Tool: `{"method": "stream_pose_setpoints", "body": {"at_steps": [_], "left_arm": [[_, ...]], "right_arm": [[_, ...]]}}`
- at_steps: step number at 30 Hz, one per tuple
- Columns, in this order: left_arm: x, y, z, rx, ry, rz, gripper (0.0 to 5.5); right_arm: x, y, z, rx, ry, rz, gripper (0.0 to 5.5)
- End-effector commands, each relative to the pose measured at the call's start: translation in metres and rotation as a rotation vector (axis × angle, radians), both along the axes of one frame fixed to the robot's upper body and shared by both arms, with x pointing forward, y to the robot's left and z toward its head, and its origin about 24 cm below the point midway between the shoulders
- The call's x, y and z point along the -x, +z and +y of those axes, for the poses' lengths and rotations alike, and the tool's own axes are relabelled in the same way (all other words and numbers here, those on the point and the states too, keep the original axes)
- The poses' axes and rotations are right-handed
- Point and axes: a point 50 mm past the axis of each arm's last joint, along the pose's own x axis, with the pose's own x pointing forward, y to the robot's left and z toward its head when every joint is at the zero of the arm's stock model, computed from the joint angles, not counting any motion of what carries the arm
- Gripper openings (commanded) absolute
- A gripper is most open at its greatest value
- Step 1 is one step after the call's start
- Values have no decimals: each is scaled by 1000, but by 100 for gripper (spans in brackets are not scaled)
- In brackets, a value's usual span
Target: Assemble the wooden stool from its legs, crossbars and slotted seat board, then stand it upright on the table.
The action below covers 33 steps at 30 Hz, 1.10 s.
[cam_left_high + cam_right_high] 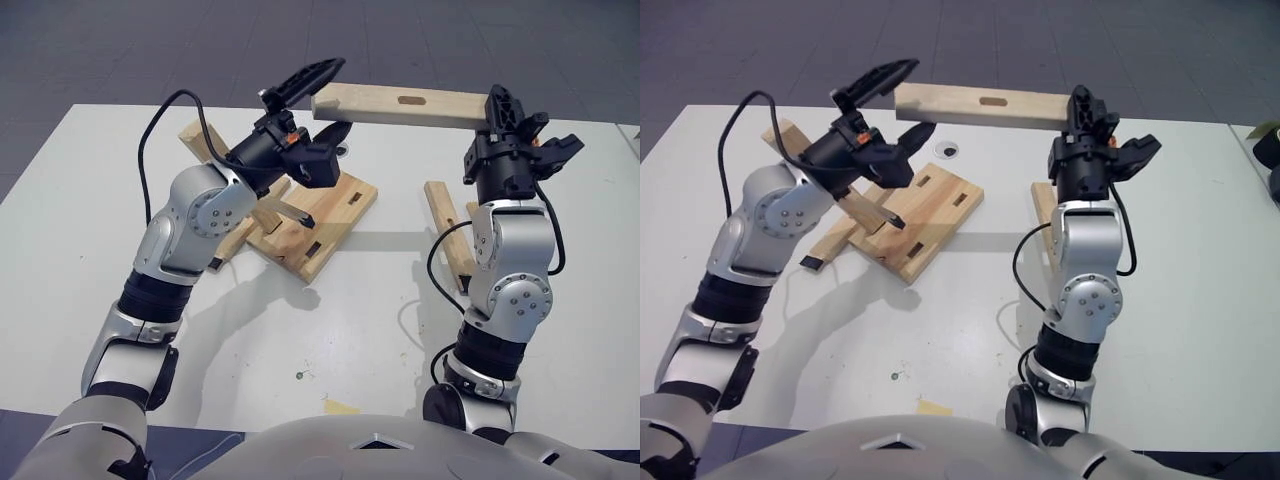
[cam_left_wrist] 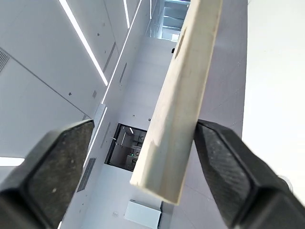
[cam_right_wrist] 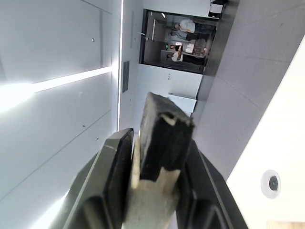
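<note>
A pale wooden bar [image 1: 400,103] with an oval slot hangs level above the far side of the table. My right gripper [image 1: 503,112] is shut on its right end; the wrist view shows the wood [image 3: 148,202] pinched between the dark fingers [image 3: 114,176]. My left gripper [image 1: 322,105] is open around the bar's left end, whose tip [image 2: 176,119] sits between the pads [image 2: 57,167] with a gap on one side. Below lies the slotted seat board [image 1: 325,215], tilted, with wooden pieces under and on it.
A loose wooden piece [image 1: 447,235] lies on the white table [image 1: 90,250] beside my right forearm. Another piece [image 1: 198,140] sticks out behind my left arm. A black cable [image 1: 150,150] loops over the left arm. A yellow scrap [image 1: 340,406] lies near the front edge.
</note>
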Motion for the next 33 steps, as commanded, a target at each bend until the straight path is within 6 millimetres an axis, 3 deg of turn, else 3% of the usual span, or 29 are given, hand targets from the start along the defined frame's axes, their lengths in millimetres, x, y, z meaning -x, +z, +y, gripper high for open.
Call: {"method": "stream_pose_setpoints", "body": {"at_steps": [1,7,11,15,22,27,33], "left_arm": [[5,35,3,214,-45,108,453],[23,39,-3,345,-284,592,540],[30,48,-5,566,-444,867,540],[33,38,-12,681,-483,1090,540],[32,26,-16,736,-406,1223,540],[19,33,-22,1031,-408,1301,540],[-7,43,-16,1561,-448,1461,540]], "right_arm": [[-2,-6,-14,11,-91,26,111],[-1,1,-14,-10,-111,-23,111],[-1,2,-12,-16,-104,-42,111],[-2,2,-12,-14,-102,-47,101],[-4,3,-8,1,-86,-54,101],[-5,12,-12,33,-127,-111,101],[-15,54,-14,27,-199,-301,101]]}}
